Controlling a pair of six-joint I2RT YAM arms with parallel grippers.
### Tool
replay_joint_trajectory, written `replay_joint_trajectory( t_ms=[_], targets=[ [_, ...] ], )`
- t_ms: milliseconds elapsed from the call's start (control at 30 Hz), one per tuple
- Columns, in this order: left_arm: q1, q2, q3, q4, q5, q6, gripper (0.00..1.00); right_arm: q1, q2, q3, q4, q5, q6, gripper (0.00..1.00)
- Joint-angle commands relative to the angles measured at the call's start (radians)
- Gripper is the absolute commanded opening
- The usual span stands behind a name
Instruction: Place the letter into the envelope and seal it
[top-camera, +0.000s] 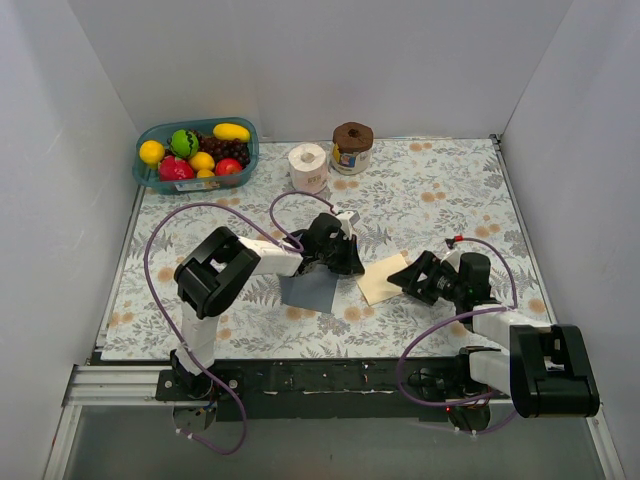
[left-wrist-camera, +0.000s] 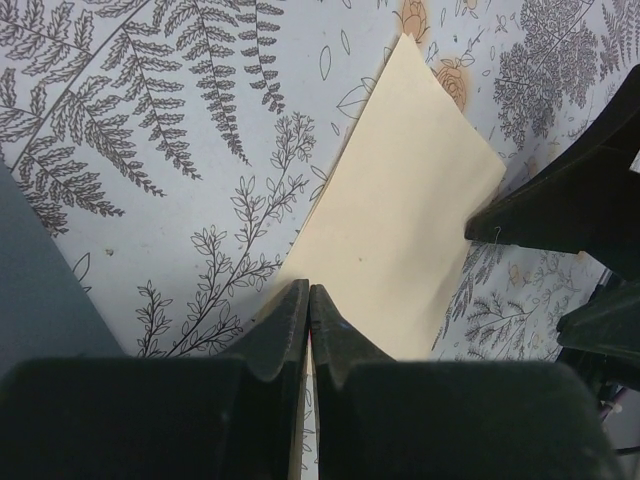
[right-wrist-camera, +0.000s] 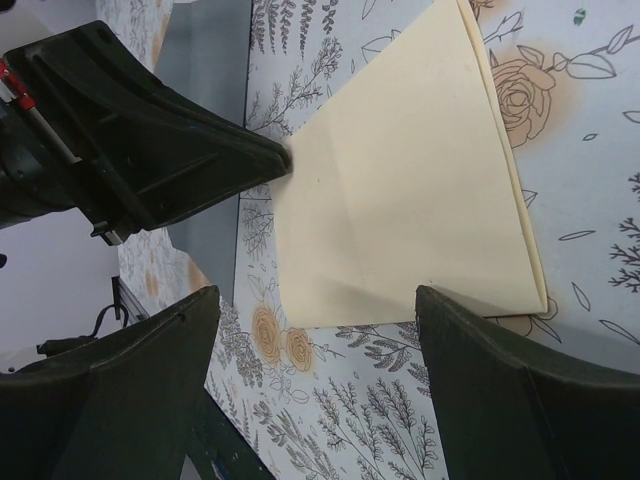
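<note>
Left gripper is pressed together, pinching one edge of the letter, which lies flat on the floral table ahead of its tips. The envelope lies flat just to its left, apart from the letter. Right gripper is spread wide and holds nothing, its tips either side of the letter's edge, facing the left gripper. Far beyond both are a paper roll, a jar and a fruit basket.
</note>
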Motion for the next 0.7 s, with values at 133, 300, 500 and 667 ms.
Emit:
replay_joint_trajectory(
  t_ms=[133, 300, 500, 667],
  targets=[
    [-0.007, 0.025, 0.010, -0.077, -0.067, 0.002, 0.00, -0.004, -0.080, 0.072, -0.220, 0.039, -0.073, 0.92],
    [-0.007, 0.025, 0.000, -0.080, -0.076, -0.004, 0.00, -0.004, -0.221, 0.106, -0.390, 0.131, -0.116, 0.95],
    [-0.007, 0.029, -0.005, -0.074, -0.073, -0.007, 0.00, -0.005, -0.264, 0.132, -0.537, 0.311, -0.148, 0.96],
    [-0.007, 0.026, -0.006, -0.075, -0.064, -0.007, 0.00, -0.008, -0.194, 0.123, -0.507, 0.310, -0.148, 0.96]
  ],
)
